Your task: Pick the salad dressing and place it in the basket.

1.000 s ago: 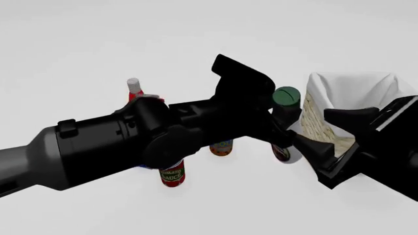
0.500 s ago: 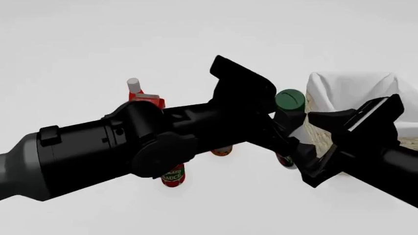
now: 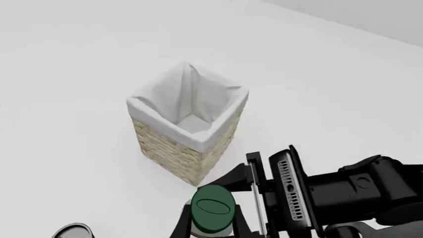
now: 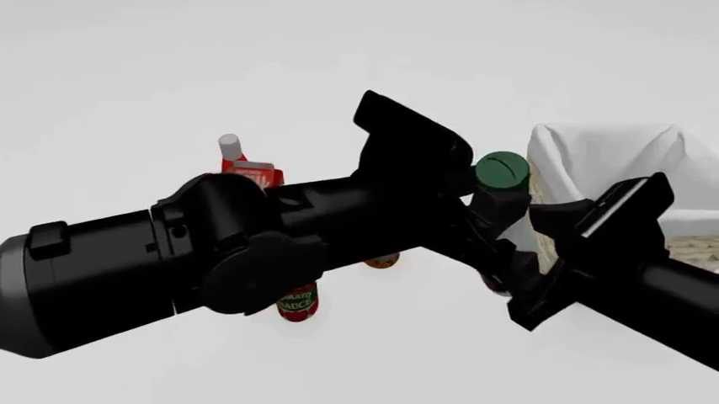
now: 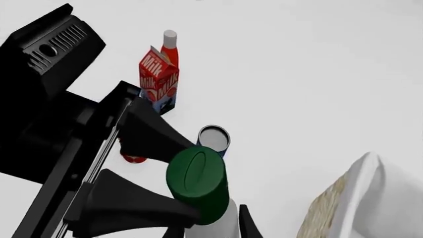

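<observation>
The salad dressing (image 4: pixel 501 171), a white bottle with a dark green cap, is held off the table just left of the basket (image 4: pixel 607 156). My left gripper (image 4: pixel 486 220) is shut on its neck; in the right wrist view its black fingers (image 5: pixel 148 136) sit on either side of the cap (image 5: pixel 196 181). My right gripper (image 4: pixel 541 251) is open, with its fingers on either side of the bottle's body, which they mostly hide. In the left wrist view the cap (image 3: pixel 213 208) is at the near corner of the basket (image 3: pixel 188 124), with the right arm (image 3: pixel 310 191) beside it.
A milk carton (image 4: pixel 256 174) and a red bottle with a white cap (image 4: pixel 231 147) stand at the back left. A tomato sauce can (image 4: pixel 298 303) and a small jar (image 4: pixel 382 261) show under my left arm. An open-topped can (image 5: pixel 213 138) stands left of the bottle.
My right gripper has moved slightly left beside the bottle. My left arm has risen and the green cap has shifted slightly right.
</observation>
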Controlling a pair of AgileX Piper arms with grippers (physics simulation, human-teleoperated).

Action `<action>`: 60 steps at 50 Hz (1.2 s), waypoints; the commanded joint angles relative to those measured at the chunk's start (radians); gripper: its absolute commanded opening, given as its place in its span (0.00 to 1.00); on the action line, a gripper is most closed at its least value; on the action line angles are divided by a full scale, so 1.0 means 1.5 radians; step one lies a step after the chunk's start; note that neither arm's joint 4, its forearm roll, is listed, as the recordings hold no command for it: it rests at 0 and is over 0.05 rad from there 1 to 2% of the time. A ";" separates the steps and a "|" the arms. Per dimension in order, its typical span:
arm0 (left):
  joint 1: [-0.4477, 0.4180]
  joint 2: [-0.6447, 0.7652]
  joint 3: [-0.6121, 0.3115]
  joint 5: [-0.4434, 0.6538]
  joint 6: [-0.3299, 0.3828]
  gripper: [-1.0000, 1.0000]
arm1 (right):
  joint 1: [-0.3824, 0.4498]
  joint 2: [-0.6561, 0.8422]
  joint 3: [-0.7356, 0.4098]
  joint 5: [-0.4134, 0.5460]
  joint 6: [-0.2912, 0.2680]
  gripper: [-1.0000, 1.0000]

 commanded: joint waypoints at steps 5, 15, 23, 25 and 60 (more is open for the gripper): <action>-0.001 -0.009 -0.004 -0.005 0.009 0.00 | 0.012 -0.019 0.003 -0.003 -0.022 0.00; 0.000 -0.014 -0.001 -0.009 0.005 0.00 | 0.024 -0.022 0.003 -0.008 -0.026 0.00; 0.008 -0.030 -0.001 -0.016 -0.013 1.00 | 0.021 -0.028 0.003 -0.008 -0.028 0.00; 0.008 -0.033 0.001 -0.019 -0.013 1.00 | 0.021 -0.028 0.002 -0.007 -0.026 0.00; 0.650 -0.770 0.694 -0.286 0.010 1.00 | 0.006 -0.105 -0.009 0.002 0.003 0.00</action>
